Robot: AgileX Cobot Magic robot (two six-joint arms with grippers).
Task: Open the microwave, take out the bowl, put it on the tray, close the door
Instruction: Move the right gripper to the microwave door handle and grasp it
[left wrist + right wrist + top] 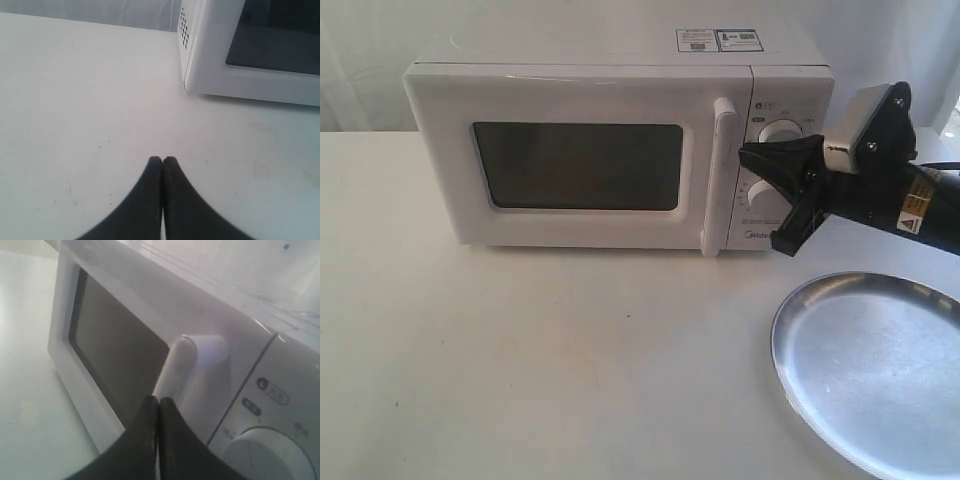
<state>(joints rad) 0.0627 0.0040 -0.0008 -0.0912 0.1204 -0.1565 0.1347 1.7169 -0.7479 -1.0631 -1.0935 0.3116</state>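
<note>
The white microwave [610, 150] stands at the back of the table with its door [450, 160] closed. No bowl shows; the dark window [578, 166] reveals nothing inside. My right gripper [742, 155] is shut and empty, its tip just right of the vertical bar handle [723, 170], in front of the dials [780, 130]. The right wrist view shows that gripper [159, 400] close before the handle [187, 365]. My left gripper [162, 159] is shut over bare table, near the microwave's left front corner [200, 75]. The silver tray [880, 370] lies empty at the front right.
The white table [570, 370] spreads out in front of the microwave. A pale curtain or wall hangs behind it. The right arm's black body [900, 200] reaches in from the right edge, above the tray. The left arm is outside the exterior view.
</note>
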